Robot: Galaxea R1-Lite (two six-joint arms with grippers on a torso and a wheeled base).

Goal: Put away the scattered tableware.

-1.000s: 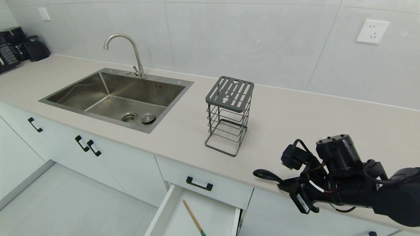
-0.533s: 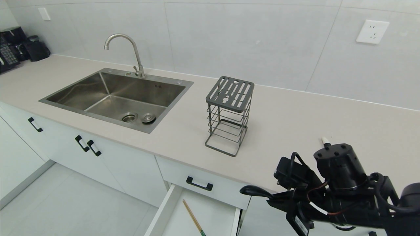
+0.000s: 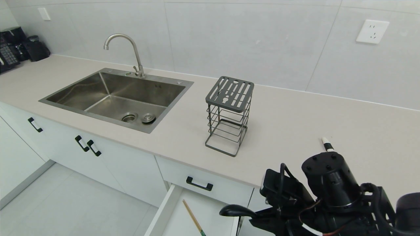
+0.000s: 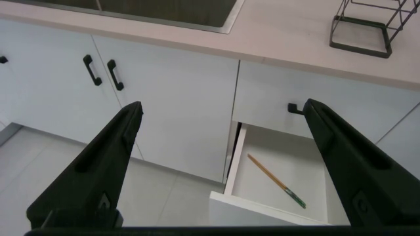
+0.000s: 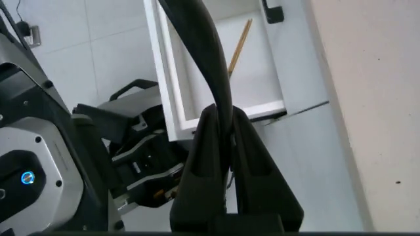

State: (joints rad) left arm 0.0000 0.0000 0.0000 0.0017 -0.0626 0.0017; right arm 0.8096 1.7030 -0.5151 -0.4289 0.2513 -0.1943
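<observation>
My right gripper [image 3: 266,219] is shut on the handle of a black spoon [image 3: 237,211]. The spoon's bowl sticks out past the counter's front edge, over the right side of the open white drawer [image 3: 164,209]. In the right wrist view the spoon [image 5: 205,49] runs out from between the shut fingers [image 5: 249,164], with the drawer [image 5: 172,78] beneath. One wooden chopstick with a green tip [image 3: 193,223] lies in the drawer. My left gripper [image 4: 223,108] hangs open and empty, facing the drawer [image 4: 230,172] and the chopstick [image 4: 275,181].
A dark wire rack [image 3: 229,114] stands on the beige counter [image 3: 295,111], also seen in the left wrist view [image 4: 364,26]. A thin white-tipped stick [image 3: 326,144] lies behind my right arm. A steel sink [image 3: 82,103] with a faucet [image 3: 131,49] is at the left.
My right gripper has carried the black spoon to the left, off the counter edge toward the open drawer. This uncovered the white-tipped stick on the counter.
</observation>
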